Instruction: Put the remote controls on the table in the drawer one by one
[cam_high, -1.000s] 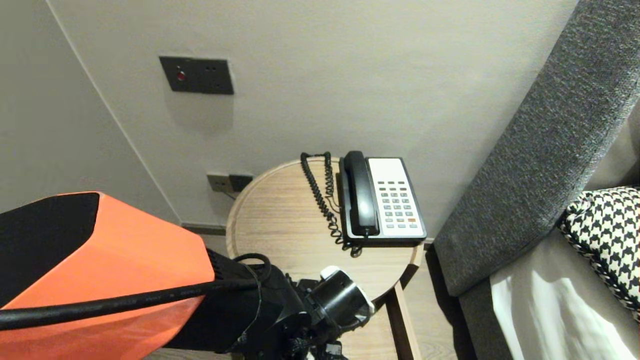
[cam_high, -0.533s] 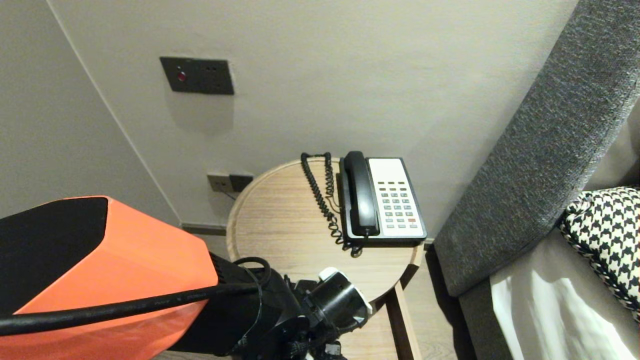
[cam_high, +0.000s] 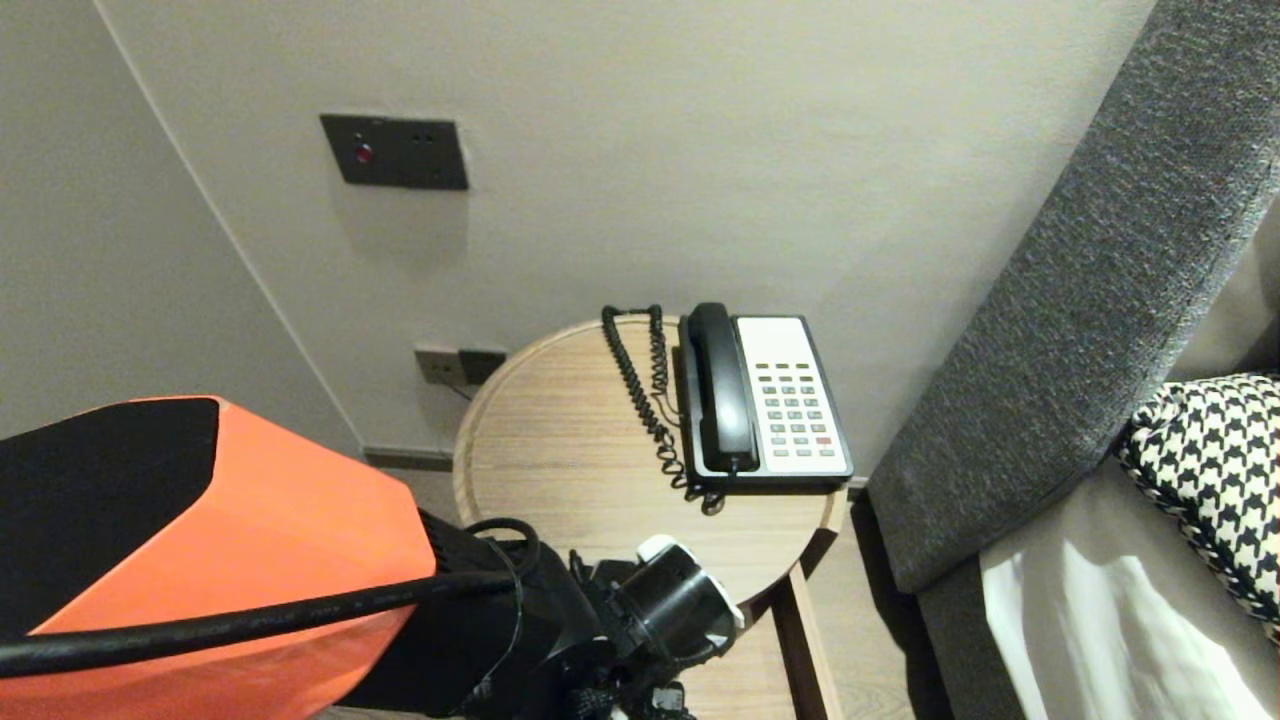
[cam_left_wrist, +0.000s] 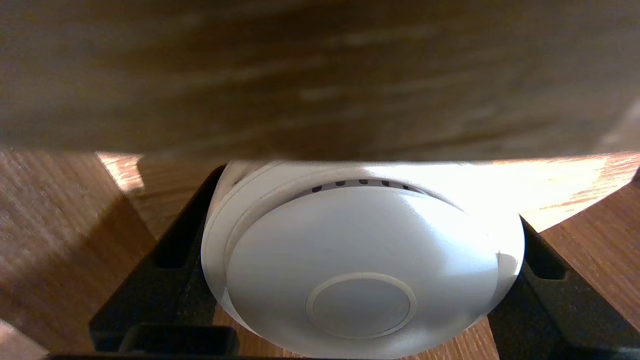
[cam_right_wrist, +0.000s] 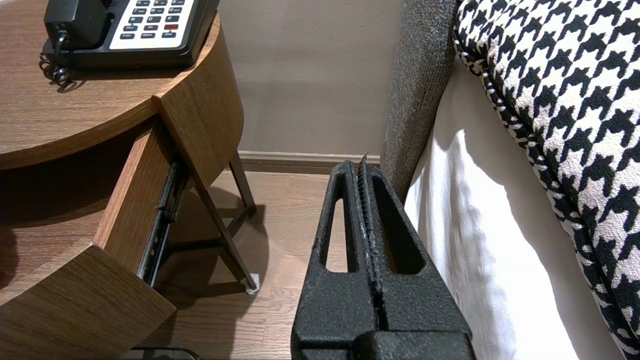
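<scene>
Left gripper (cam_left_wrist: 370, 200) clasps white domed disc (cam_left_wrist: 362, 255), round button on face, slots near rim, over wood surface (cam_left_wrist: 60, 225) at round table (cam_high: 560, 450) front; blurred wood panel (cam_left_wrist: 320, 75) hides far rim. Right gripper (cam_right_wrist: 361, 170) clenched beside bed (cam_right_wrist: 475, 225).

The black-and-white desk telephone (cam_high: 765, 400) lies on the round wooden side table (cam_high: 560, 450), at its rear right part, and the black coiled cord (cam_high: 645, 390) lies just left of it. The wooden drawer (cam_right_wrist: 125, 215) stands pulled out below the table top. Under the front edge of the top, the left gripper (cam_left_wrist: 367, 210) has the white round plastic disc (cam_left_wrist: 360, 260) between its fingers. The right gripper (cam_right_wrist: 361, 167) is right of the table, beside the white mattress (cam_right_wrist: 475, 225)
</scene>
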